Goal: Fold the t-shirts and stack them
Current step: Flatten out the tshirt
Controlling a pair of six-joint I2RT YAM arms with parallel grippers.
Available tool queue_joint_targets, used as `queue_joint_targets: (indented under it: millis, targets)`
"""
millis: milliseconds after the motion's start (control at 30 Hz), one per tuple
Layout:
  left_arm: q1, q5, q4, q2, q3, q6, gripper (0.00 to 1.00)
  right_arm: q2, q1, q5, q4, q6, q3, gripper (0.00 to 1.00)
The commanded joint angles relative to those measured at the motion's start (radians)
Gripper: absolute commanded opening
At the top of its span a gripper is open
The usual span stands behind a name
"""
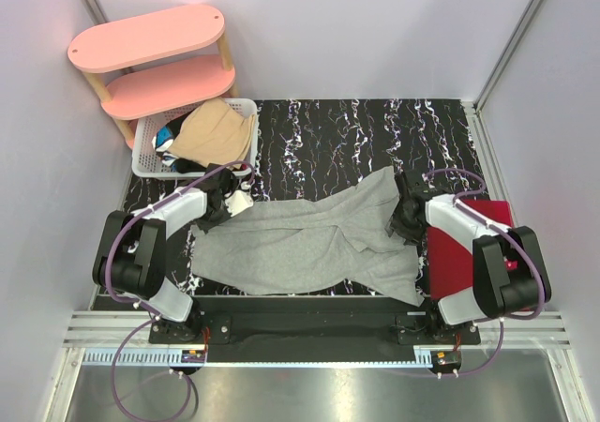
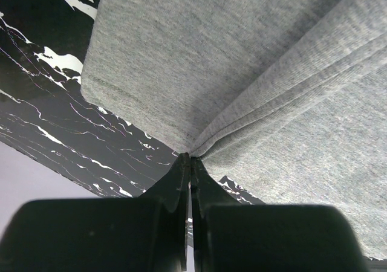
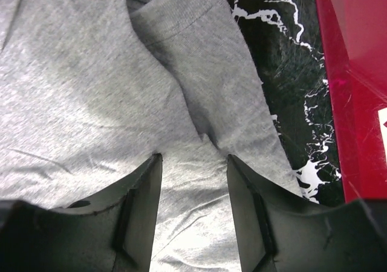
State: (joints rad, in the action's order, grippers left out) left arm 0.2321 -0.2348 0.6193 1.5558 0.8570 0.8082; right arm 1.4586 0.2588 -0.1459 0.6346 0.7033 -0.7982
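Left pincer [image 2: 190, 158] clamped on bunched edge of grey t-shirt [image 2: 242, 72], right pincer [image 3: 194, 158] half open over same shirt near sleeve

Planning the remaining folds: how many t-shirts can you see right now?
2 for certain: the grey t-shirt spread on the table, the tan t-shirt atop the white basket. Beneath it, dark and blue fabric may hide more.

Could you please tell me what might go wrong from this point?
1. The left jaws, shut, pinch only a bunched edge of the grey t-shirt; pulling could slip it free.
2. The right jaws stand open over the shirt near the red board; closing may grab only the sleeve.
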Motion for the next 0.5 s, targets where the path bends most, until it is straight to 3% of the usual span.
queue_joint_targets:
  millis: [0,467]
  targets:
    - [0.000,-0.024,0.003,-0.011,0.002,0.003,0.00,-0.053,-0.004,0.026,0.023,0.016,0.014,0.54]
    - [0.000,-0.018,0.005,-0.019,0.001,0.002,0.00,-0.127,0.002,0.074,0.042,0.075,0.093,0.52]
